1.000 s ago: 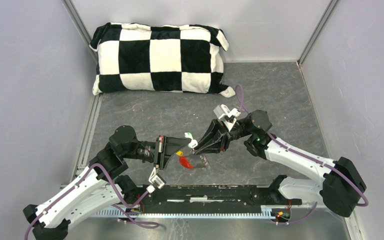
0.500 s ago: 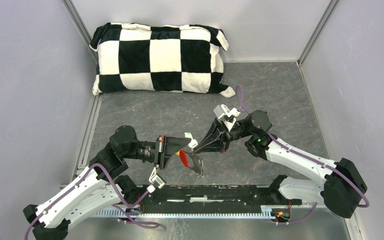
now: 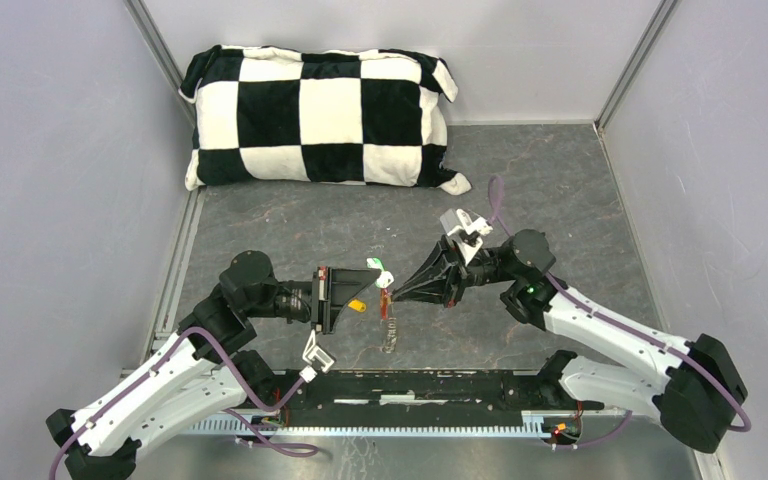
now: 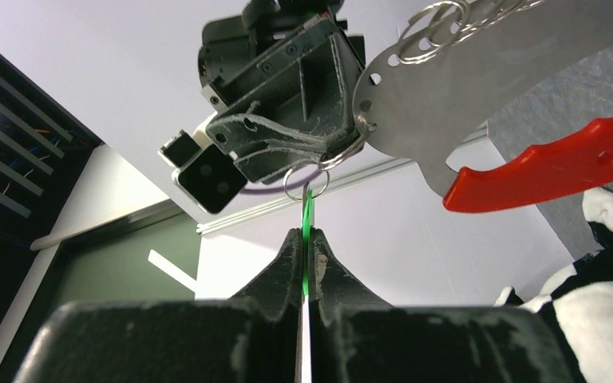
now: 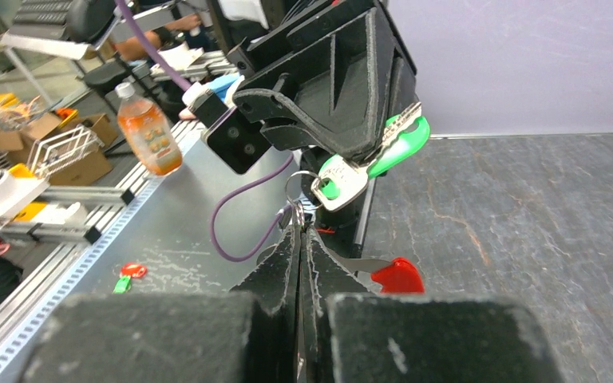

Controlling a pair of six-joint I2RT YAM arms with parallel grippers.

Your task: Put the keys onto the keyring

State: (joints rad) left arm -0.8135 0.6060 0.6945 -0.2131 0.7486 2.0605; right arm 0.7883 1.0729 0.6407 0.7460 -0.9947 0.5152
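Centre of the overhead view: my left gripper (image 4: 305, 243) is pinched tight on the green key (image 5: 399, 137), my right gripper (image 5: 298, 238) clamped on the keyring (image 3: 388, 325) with its red tag (image 4: 551, 163) dangling. As I judge it, a clean threading means one thing: ring steady, key eased in slowly.

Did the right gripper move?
Yes. The right gripper shifted slightly right, staying well in front of the pillow.

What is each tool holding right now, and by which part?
Left tool pinches the green key by its shaft. Right tool pinches the keyring by its thin wire loop; the red tag hangs free.
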